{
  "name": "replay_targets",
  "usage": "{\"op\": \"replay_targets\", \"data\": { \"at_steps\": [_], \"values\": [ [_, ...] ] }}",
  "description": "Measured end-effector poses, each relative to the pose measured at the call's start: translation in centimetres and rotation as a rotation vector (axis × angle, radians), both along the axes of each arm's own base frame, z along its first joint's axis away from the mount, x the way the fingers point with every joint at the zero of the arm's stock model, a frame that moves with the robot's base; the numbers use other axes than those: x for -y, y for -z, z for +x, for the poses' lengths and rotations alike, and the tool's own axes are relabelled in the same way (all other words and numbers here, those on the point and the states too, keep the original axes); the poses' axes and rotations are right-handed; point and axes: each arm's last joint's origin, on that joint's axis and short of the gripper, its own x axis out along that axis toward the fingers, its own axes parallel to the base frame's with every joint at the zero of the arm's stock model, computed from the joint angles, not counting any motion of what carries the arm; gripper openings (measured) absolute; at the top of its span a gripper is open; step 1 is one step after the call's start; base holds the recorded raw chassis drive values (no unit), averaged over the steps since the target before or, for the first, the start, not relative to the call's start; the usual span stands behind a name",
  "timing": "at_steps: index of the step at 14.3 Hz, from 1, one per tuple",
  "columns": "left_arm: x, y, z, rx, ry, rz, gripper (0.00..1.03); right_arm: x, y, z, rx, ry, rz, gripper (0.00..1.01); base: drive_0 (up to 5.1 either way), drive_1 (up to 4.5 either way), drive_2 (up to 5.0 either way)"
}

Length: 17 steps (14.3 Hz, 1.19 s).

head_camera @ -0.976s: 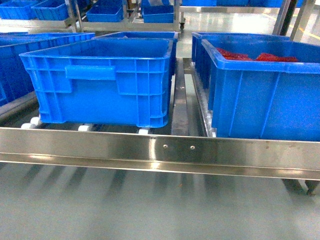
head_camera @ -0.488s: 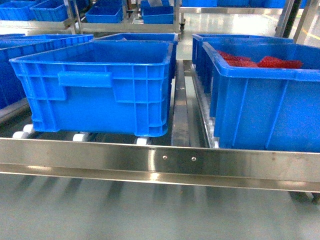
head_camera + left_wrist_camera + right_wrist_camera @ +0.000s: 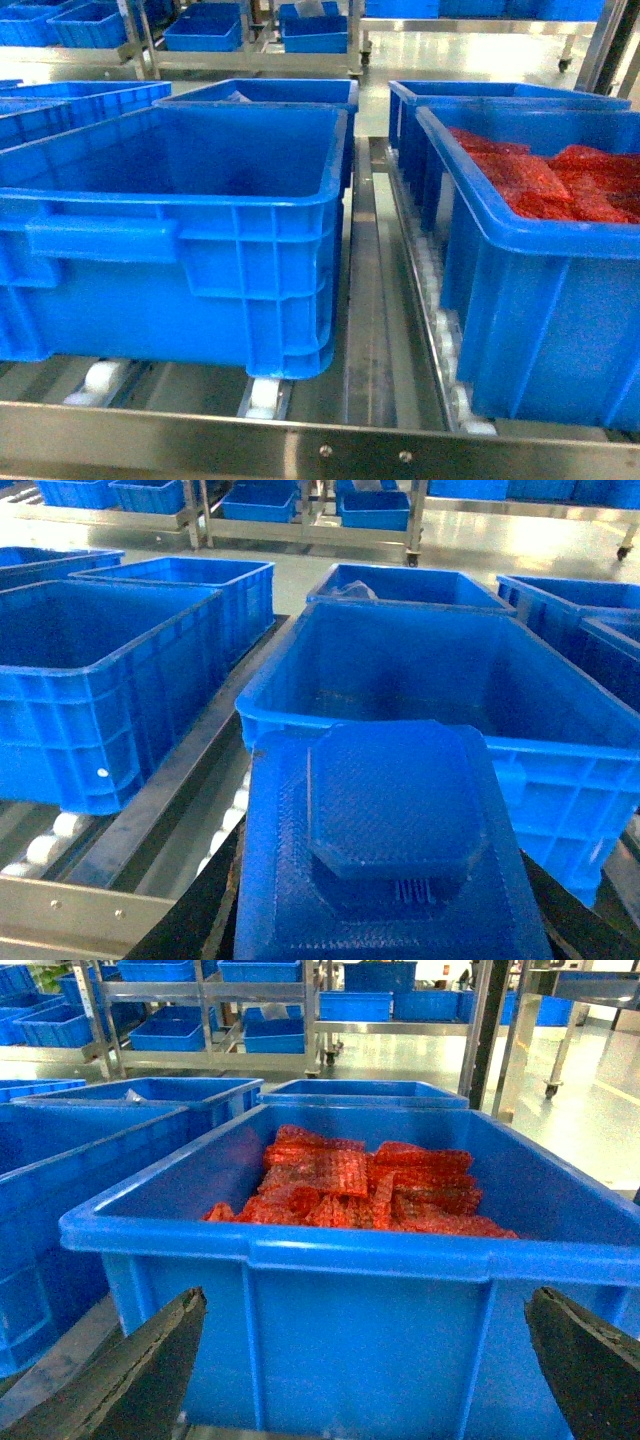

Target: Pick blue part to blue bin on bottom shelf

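The blue part (image 3: 390, 820), a dark blue boxy block with a raised octagonal top, fills the bottom middle of the left wrist view. My left gripper (image 3: 390, 920) is shut on it, its black fingers (image 3: 195, 920) showing at both sides. Just beyond the part stands the blue bin (image 3: 430, 680), empty, on the bottom shelf (image 3: 300, 440). In the head view the blue bin (image 3: 190, 190) sits left of centre on white rollers (image 3: 262, 395); no gripper shows there. My right gripper (image 3: 365, 1300) is open, facing a crate's front wall.
A like crate holding red packets (image 3: 560, 180) stands right of the bin, close in front of my right gripper (image 3: 350, 1190). A crate with a clear bag (image 3: 400, 580) is behind the bin. More blue crates (image 3: 90, 670) stand to the left. Racks with crates line the back.
The head view has closed in on the shelf and looks down at about the same angle. The bin and the red-packet crate now look larger, and the front rail has dropped to the bottom edge.
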Motion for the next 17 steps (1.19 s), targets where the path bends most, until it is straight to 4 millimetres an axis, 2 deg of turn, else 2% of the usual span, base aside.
{"op": "replay_targets", "data": {
  "at_steps": [6, 17],
  "values": [
    [0.0, 0.03, 0.01, -0.003, 0.0, 0.001, 0.43, 0.0, 0.0, 0.0, 0.0, -0.001, 0.0, 0.98, 0.1, 4.06, -3.9],
    [0.01, 0.02, 0.02, -0.002, 0.0, 0.0, 0.43, 0.0, 0.01, 0.0, -0.001, 0.0, 0.0, 0.98, 0.0, 0.0, 0.0]
  ]
}}
